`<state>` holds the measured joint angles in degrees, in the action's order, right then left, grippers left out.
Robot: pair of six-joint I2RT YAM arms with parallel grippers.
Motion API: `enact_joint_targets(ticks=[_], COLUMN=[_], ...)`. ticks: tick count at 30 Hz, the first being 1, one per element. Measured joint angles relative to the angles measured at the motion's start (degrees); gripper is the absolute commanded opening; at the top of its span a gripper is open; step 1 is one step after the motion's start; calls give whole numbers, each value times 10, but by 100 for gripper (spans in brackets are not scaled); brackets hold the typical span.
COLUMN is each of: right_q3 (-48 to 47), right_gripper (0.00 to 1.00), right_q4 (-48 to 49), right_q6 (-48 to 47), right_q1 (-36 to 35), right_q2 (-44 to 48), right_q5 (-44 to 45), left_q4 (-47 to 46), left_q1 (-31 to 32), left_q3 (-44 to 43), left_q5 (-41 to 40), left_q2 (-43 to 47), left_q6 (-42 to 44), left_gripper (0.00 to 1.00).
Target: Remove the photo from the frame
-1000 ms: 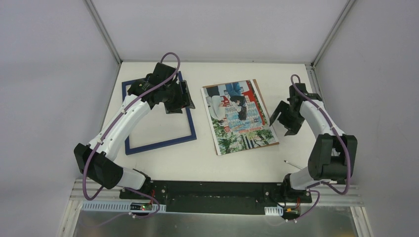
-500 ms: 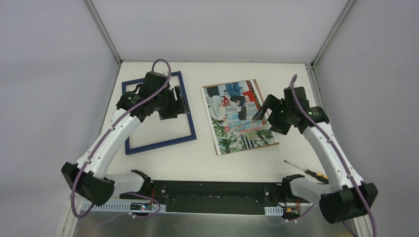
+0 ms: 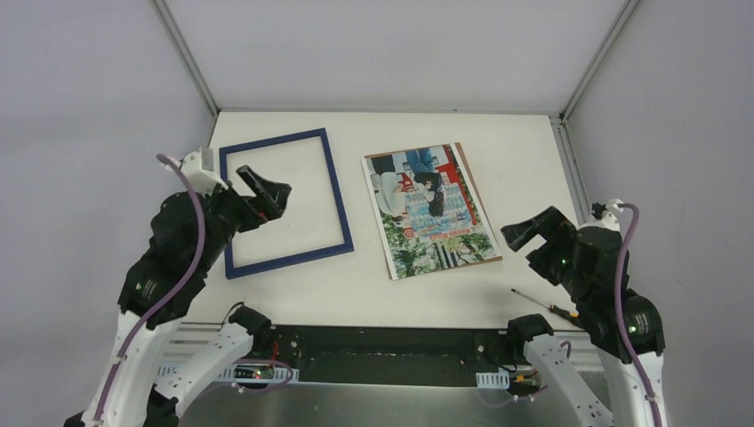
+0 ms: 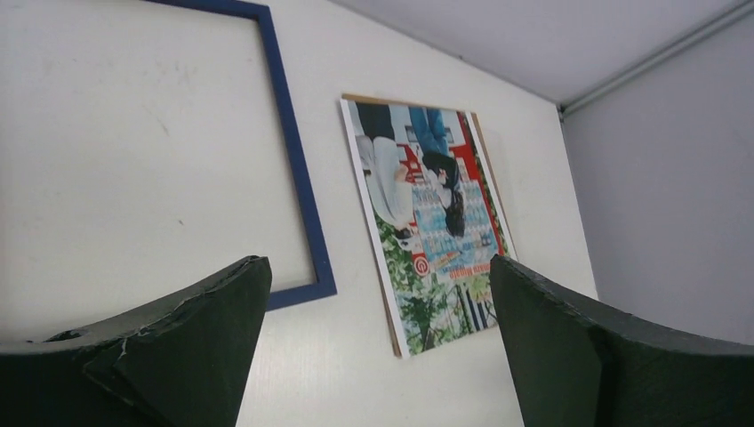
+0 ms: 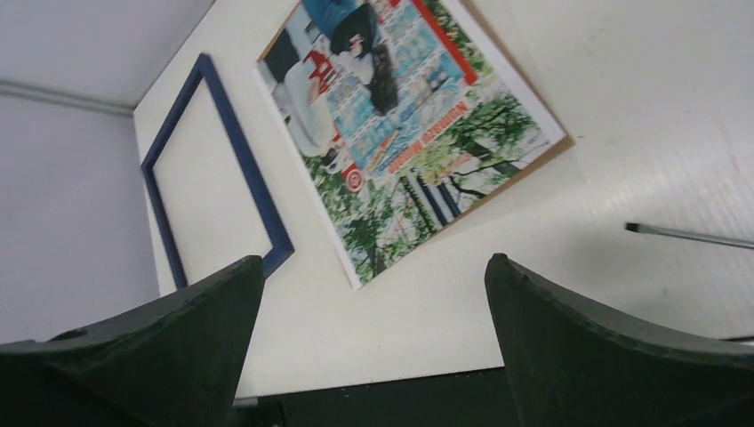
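Blue frame [image 3: 340, 209] lies flat on the white worktop [image 3: 525, 151], photo [image 3: 429, 209] just beside it; we see left pincer [image 3: 267, 189] and right pincer [image 3: 533, 231] released, holding nothing.

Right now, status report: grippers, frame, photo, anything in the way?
Left gripper open, empty. Right gripper open, empty. Frame empty, flat; photo out, beside it. Screwdriver near right, not blocking.

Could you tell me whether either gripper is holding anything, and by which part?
Nothing is held. The left gripper and the right gripper are both open and empty; the frame and the photo lie untouched.
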<state>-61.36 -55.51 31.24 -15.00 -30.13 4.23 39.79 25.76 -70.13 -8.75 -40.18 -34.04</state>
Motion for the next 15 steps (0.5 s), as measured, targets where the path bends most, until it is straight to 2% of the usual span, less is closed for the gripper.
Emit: enact_joint_targets(ticks=[7, 15], right_q3=[-7, -49], right_gripper=[99, 99], right_q4=[-96, -132], right_q6=[19, 13], right_q1=[0, 0], right_q2=[22, 64], right_q5=[90, 106], left_q4=[-5, -5], left_q1=[0, 0], left_q3=[40, 45], left_q5=[-98, -140], left_q2=[107, 162], left_q6=[4, 15], left_gripper=[99, 99])
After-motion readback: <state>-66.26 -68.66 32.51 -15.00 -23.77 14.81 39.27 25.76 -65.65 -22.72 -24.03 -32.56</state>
